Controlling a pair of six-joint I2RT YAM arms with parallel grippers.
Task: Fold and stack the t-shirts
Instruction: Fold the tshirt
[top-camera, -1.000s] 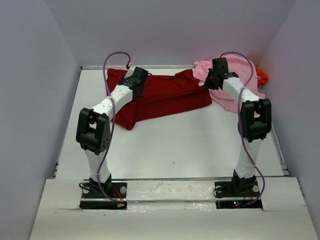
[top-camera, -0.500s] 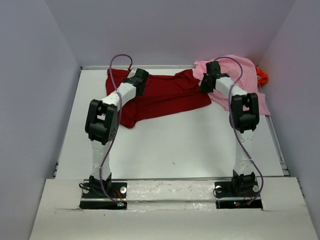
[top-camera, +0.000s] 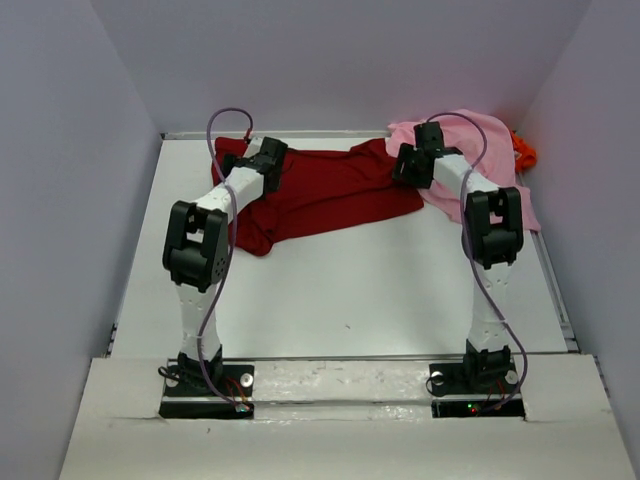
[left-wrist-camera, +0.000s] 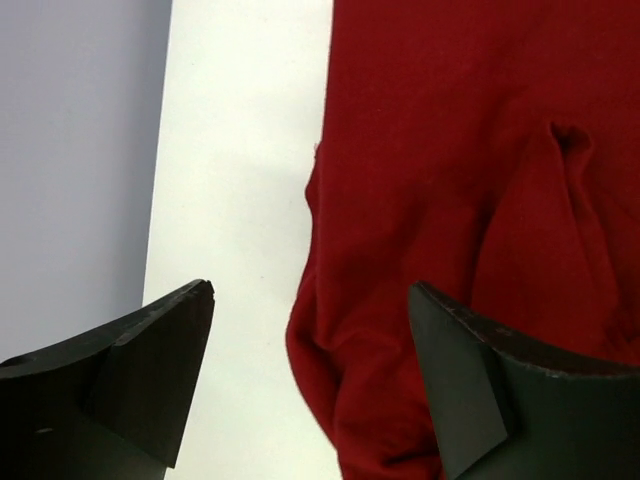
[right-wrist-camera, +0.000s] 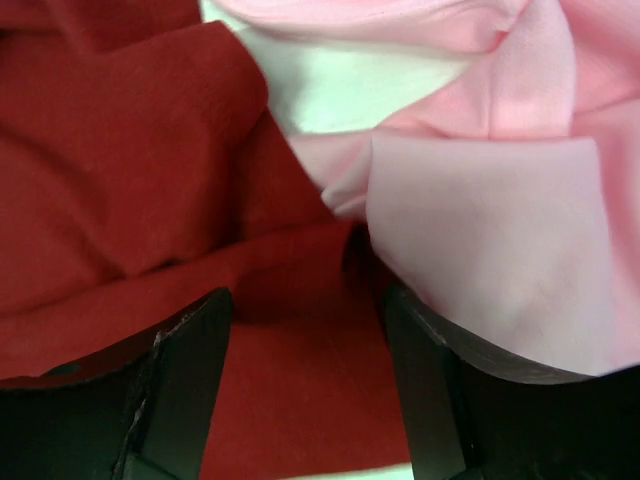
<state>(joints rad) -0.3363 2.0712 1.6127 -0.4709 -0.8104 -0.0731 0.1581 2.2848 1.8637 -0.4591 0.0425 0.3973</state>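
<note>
Evidently left jaws gape over dark red t-shirt (left-wrist-camera: 430, 130); right jaws gape, seemingly touching it beside pink t-shirt (right-wrist-camera: 500, 230).

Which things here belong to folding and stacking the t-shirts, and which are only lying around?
For the job: dark red cloth t-shirt; light pink cloth t-shirt; bright orange cloth t-shirt, bunched at the far right edge.
Not for the job: white table top; grey walls around it.
</note>
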